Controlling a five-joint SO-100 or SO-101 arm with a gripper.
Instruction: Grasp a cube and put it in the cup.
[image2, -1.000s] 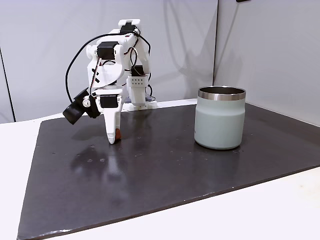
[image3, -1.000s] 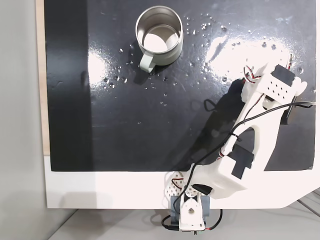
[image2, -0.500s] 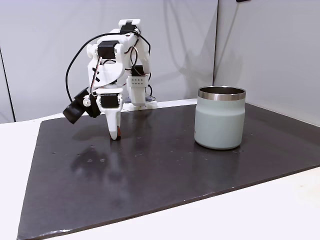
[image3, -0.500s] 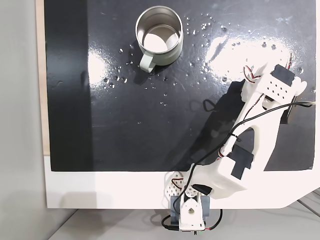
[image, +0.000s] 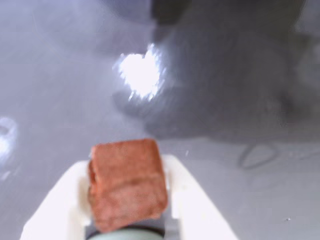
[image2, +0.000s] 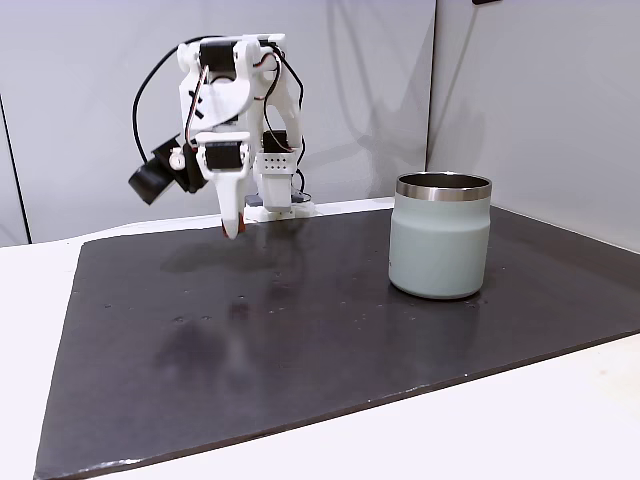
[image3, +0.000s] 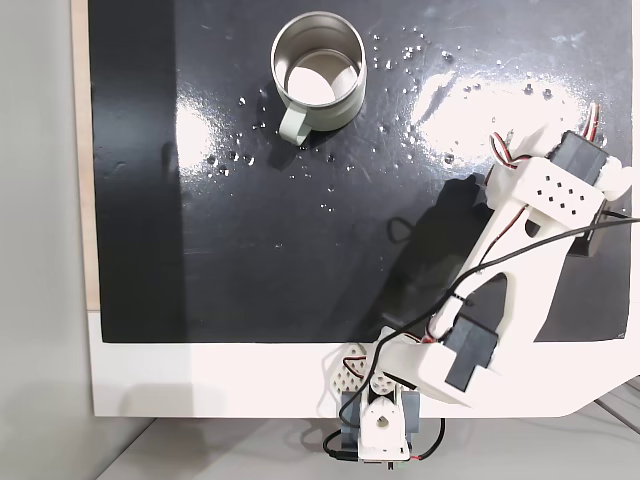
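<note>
gripper (image: 127, 200) clamping cube (image: 126, 182), blurred, fingertips cropped

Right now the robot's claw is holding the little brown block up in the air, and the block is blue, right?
Not blue. The block is reddish-brown, as the wrist view shows. The claw does hold it up off the dark mat.

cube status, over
Gripper shut on cube, raised off the mat. Cup upright, apart to the right in a fixed view. Path between looks clear.
</note>
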